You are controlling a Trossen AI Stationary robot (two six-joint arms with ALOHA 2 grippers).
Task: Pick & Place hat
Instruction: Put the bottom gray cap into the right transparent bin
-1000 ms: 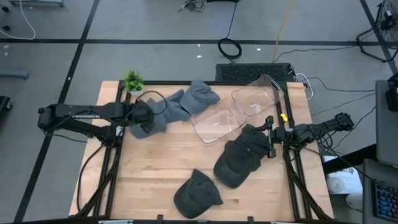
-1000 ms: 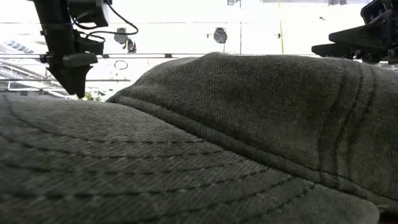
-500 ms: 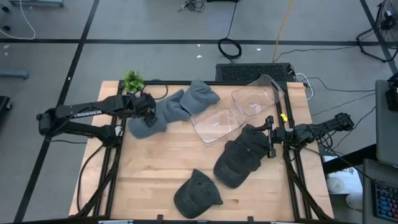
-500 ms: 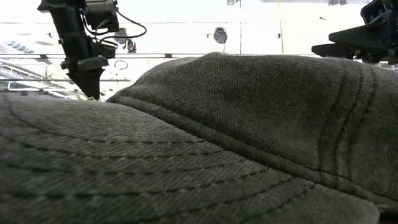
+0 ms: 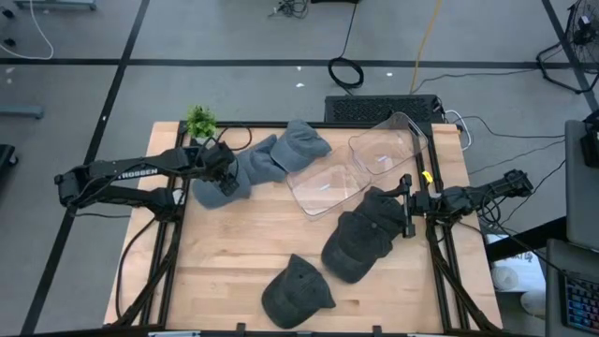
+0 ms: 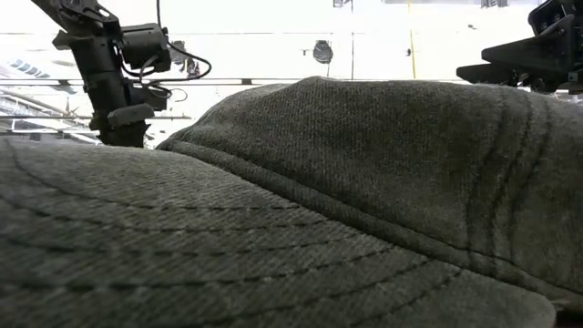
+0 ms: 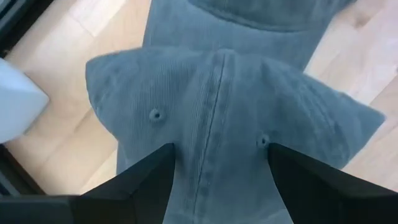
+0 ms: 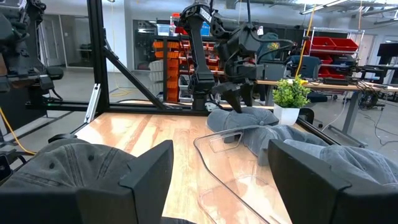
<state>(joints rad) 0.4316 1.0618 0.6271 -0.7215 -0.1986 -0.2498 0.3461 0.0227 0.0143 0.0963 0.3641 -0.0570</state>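
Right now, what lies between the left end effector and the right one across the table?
In the high view, between the left end effector and right end effector lie blue-grey hats and two clear plastic bins.

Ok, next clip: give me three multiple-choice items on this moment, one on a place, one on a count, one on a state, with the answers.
1. Where is the small green plant?
A. at the table's far left corner
B. inside the clear plastic bin
C. beside the right arm

2. How many dark caps lie on the near half of the table?
A. none
B. two
C. four

3. How does the left tool stand?
A. shut on the plant
B. open, its fingers either side of the blue-grey cap
C. parked off the table

Answers:
1 A: the high view shows the plant at that corner.
2 B: one dark cap lies at the near edge, another dark cap lies by the right tool.
3 B: the left wrist view shows the dark fingers spread over the blue-grey cap.
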